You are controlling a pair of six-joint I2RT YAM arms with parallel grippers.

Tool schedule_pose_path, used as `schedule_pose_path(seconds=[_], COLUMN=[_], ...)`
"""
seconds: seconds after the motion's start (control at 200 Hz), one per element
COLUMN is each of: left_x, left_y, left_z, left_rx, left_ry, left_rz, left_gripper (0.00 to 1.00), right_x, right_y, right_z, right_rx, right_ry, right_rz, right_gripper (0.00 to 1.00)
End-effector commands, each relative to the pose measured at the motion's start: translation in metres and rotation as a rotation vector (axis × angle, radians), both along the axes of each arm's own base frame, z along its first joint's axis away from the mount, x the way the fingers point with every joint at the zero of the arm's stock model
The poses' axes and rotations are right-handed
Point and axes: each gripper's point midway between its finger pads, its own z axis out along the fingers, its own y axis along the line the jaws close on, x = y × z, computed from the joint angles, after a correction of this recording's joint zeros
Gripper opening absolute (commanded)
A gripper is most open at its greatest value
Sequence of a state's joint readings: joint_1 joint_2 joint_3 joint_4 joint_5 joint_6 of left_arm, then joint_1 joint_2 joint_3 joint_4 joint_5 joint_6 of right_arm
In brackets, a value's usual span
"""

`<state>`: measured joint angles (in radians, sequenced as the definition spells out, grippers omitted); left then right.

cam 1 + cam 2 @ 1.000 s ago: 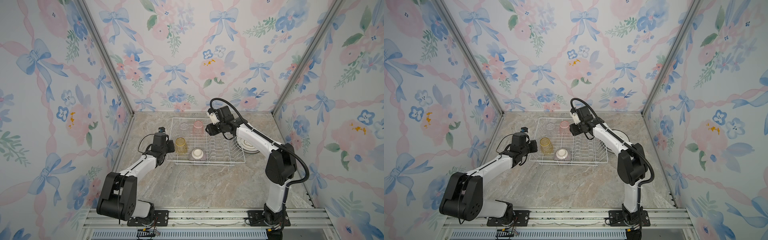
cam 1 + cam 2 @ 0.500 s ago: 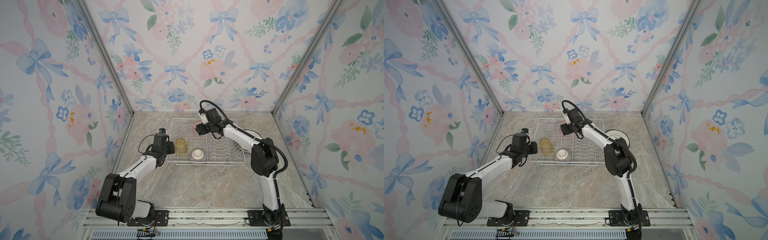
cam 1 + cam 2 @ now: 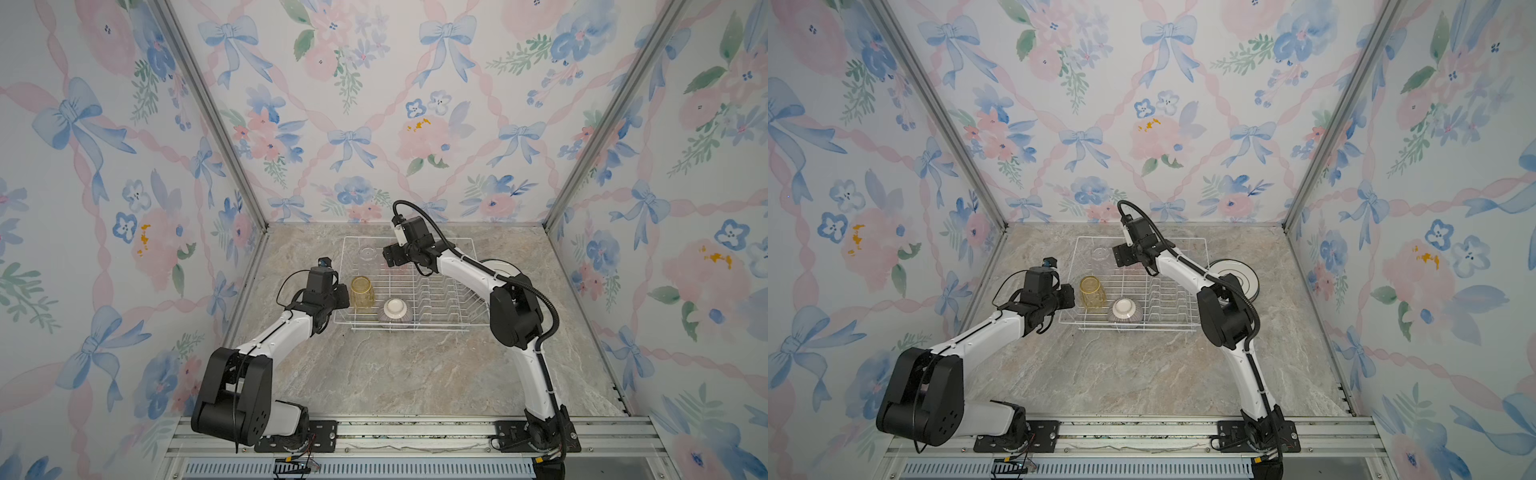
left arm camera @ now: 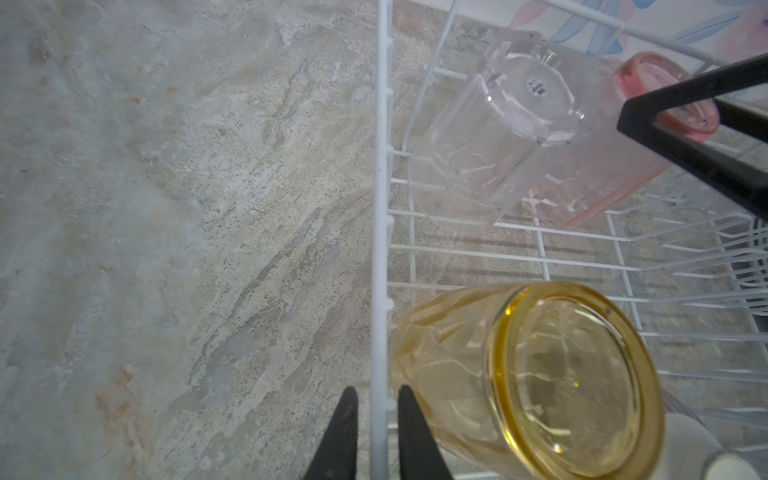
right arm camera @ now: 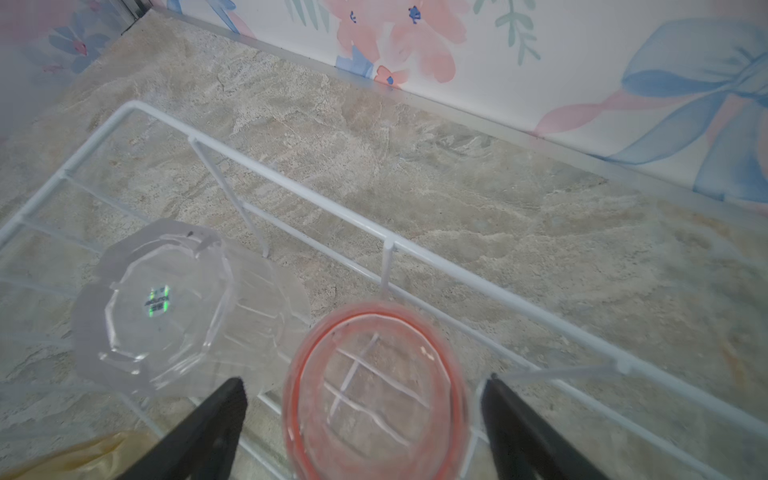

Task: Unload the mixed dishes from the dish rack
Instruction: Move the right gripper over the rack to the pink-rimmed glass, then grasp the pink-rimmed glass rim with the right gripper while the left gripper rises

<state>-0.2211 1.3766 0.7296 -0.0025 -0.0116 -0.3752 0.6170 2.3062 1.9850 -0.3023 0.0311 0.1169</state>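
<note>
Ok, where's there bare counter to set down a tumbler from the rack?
Widest free patch: marble between the near rim of the dish rack and the front rail. A narrow strip behind it, along the back wall. Crowded: plates on its right, left gripper on its left.

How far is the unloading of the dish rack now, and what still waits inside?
Done: the plates lie outside the dish rack, whose plate slots are empty. In hand: the right gripper stands open around the pink tumbler, not closed on it; the left gripper straddles the rack's rim wire. Left: the pink tumbler, clear tumbler, yellow tumbler and bowl are all inside.
</note>
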Motion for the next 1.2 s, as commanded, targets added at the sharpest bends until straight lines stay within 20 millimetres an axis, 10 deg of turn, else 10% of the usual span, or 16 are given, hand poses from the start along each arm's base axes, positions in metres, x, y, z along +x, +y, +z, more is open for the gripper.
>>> schedule_pose_path(seconds=[0.0, 0.875, 1.195], left_x=[-0.001, -0.004, 0.005], left_y=[0.007, 0.013, 0.008], left_z=[0.007, 0.024, 0.063], left_rx=[0.020, 0.015, -0.020], left_ry=[-0.017, -0.054, -0.138], left_rz=[0.011, 0.020, 0.005], left_gripper=[0.20, 0.19, 0.20], right_x=[0.004, 0.007, 0.004], right_y=[0.003, -0.001, -0.008], right_z=[0.000, -0.031, -0.038], right_rx=[-0.003, -0.005, 0.003], right_ry=[0.004, 0.093, 0.123], right_rz=[-0.029, -0.053, -0.063], right_gripper=[0.91, 0.83, 0.72])
